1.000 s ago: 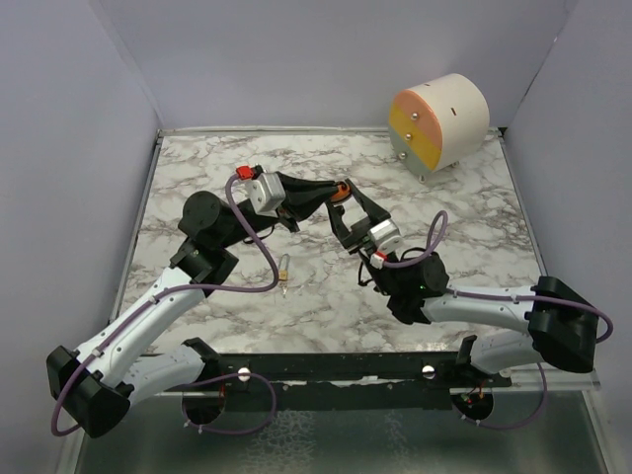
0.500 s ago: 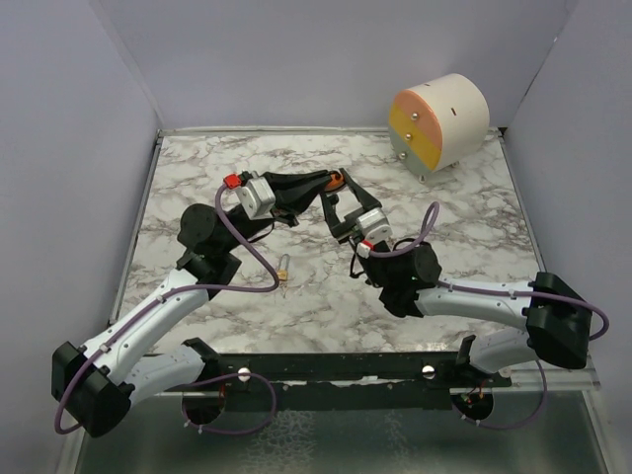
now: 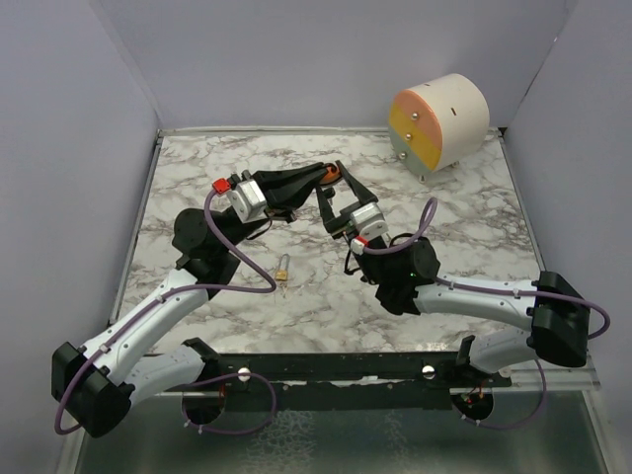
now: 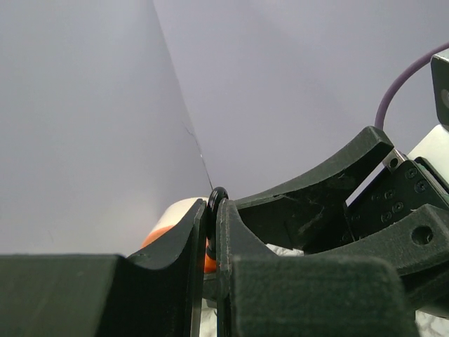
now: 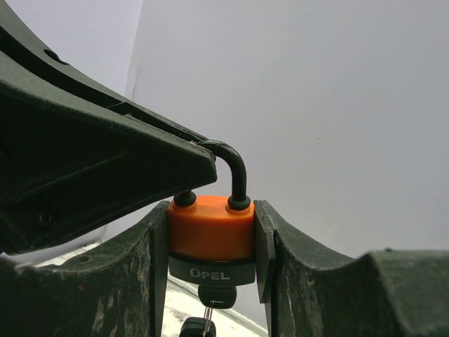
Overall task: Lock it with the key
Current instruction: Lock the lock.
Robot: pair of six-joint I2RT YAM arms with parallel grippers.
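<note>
An orange padlock with a black shackle and a black base marked OPEL is held in the air between both grippers. My right gripper is shut on the sides of its body. A key sits in the keyhole underneath, with a second key hanging from it. My left gripper is shut on the shackle; the orange body shows just below its fingertips. In the top view the padlock is above the back middle of the table, with the left gripper and right gripper meeting at it.
A small brass-coloured object lies on the marble table in front of the left arm. A cream cylinder with a pink, yellow and grey face stands at the back right corner. Purple walls enclose the table.
Both grippers have moved together a little to the left and towards the back, carrying the padlock with them. Both grips are unchanged.
</note>
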